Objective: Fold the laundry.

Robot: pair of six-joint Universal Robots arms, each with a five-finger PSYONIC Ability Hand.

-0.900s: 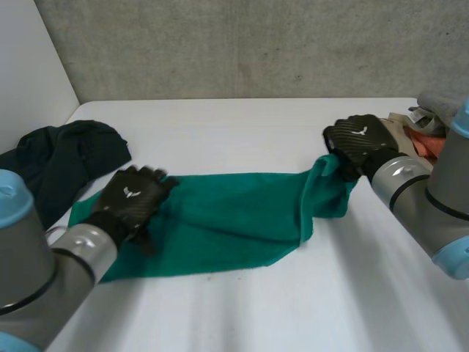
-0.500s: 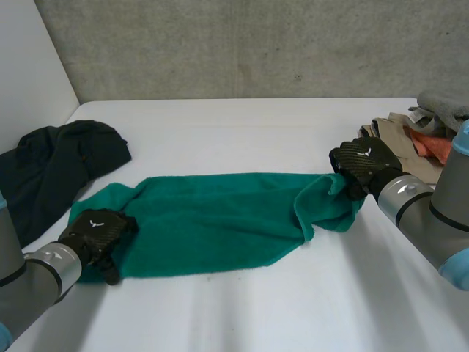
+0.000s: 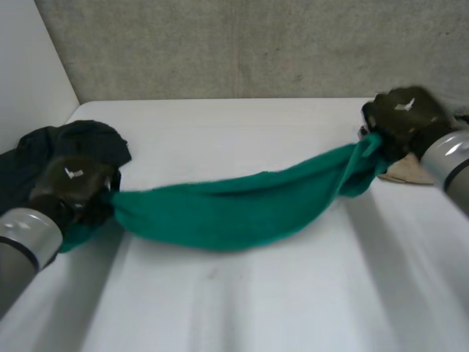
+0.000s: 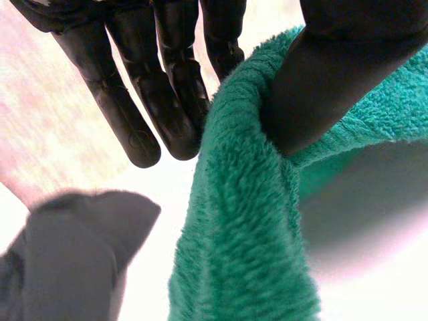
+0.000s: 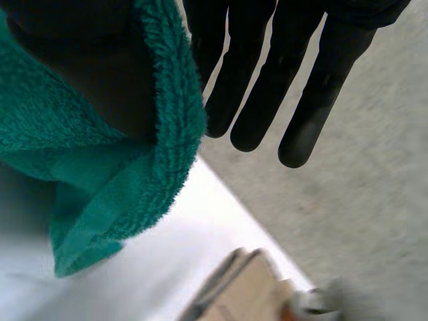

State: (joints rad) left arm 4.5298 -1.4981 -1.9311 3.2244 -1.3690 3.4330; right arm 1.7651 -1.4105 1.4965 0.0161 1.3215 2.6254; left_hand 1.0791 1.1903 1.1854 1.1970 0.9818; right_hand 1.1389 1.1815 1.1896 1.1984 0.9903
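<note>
Left hand [image 3: 69, 192], right hand [image 3: 400, 117]: raised, far apart, each thumb-pinching one towel [image 3: 234, 213] end; wrist views show fingers straight.

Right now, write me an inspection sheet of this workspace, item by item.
surface: white table, no spills seen.
job's things: green terry towel, strung between both hands and sagging in the middle.
clutter: dark crumpled garment beside the left hand; beige cloth beside the right hand.
hands: left hand pinches one end of the towel between thumb and fingers; right hand pinches the other end the same way.
cables: nothing seen.
surroundings: grey concrete wall behind the table; white side panel along its left.
</note>
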